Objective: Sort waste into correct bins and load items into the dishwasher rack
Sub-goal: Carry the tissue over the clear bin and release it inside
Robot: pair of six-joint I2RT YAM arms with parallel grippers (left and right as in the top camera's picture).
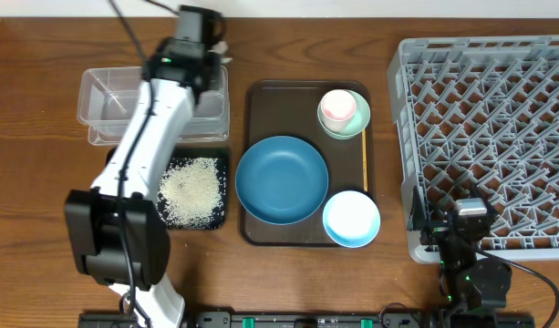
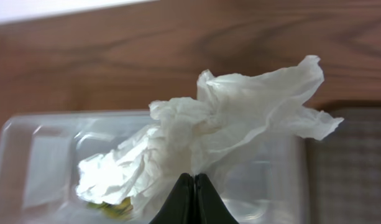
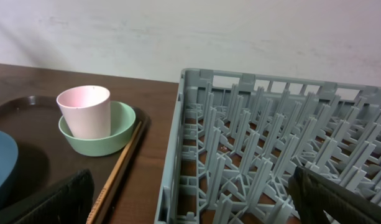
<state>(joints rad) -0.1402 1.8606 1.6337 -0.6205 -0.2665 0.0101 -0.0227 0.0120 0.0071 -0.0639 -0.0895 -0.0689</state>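
Observation:
My left gripper (image 2: 195, 186) is shut on the crumpled white tissue (image 2: 227, 124) and holds it over the clear tub (image 2: 28, 155). A green-yellow wrapper (image 2: 109, 208) lies in the tub under the tissue. In the overhead view the left gripper (image 1: 201, 50) hangs at the far right end of the clear tub (image 1: 106, 105). The rice (image 1: 190, 189) lies in the black tray (image 1: 220, 159). My right gripper (image 3: 196, 208) is wide open and empty at the near left corner of the dishwasher rack (image 3: 271, 118), also in the overhead view (image 1: 498, 82).
A brown serving tray (image 1: 261, 100) holds the dark blue bowl (image 1: 281, 179), the light blue bowl (image 1: 351, 219), and the pink cup (image 1: 337, 107) standing in the green bowl (image 1: 359, 123). A wooden chopstick (image 3: 115, 177) lies along the tray's right edge.

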